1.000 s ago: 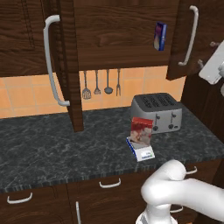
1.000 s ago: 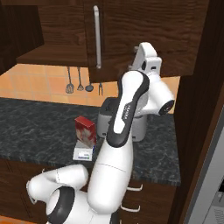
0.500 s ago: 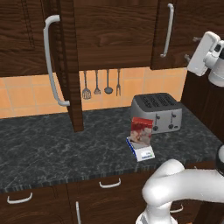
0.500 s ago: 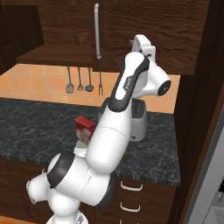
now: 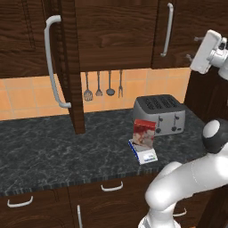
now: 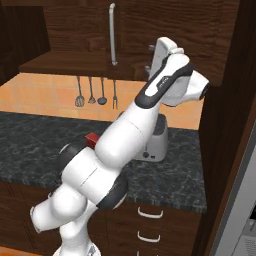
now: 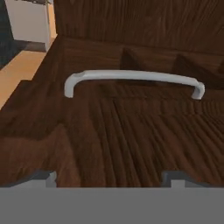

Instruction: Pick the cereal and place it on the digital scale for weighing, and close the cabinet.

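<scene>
The red cereal box (image 5: 143,132) with its pale picture stands upright on the small digital scale (image 5: 146,156), just in front of the toaster. A red corner of the cereal (image 6: 91,138) shows behind my arm. The dark wood cabinet's right door (image 5: 133,31) lies flush, its pale bar handle (image 5: 168,29) vertical. The left door (image 5: 70,67) stands open, edge-on, with its handle (image 5: 51,62) facing left. My gripper (image 5: 192,48) is open beside the right door, nothing between its fingers. In the hand view the gripper (image 7: 109,177) faces the door's handle (image 7: 131,76) at close range.
A grey toaster (image 5: 161,113) sits on the dark stone counter (image 5: 53,151). Utensils (image 5: 99,84) hang on the orange tiled wall under the cabinet. Lower drawers (image 5: 111,187) run along the counter front. A tall dark panel (image 6: 225,125) stands at the right.
The cabinet's right door has swung from open to flush, hiding the slim blue box inside. My hand followed it left and up. Cereal and scale have not moved.
</scene>
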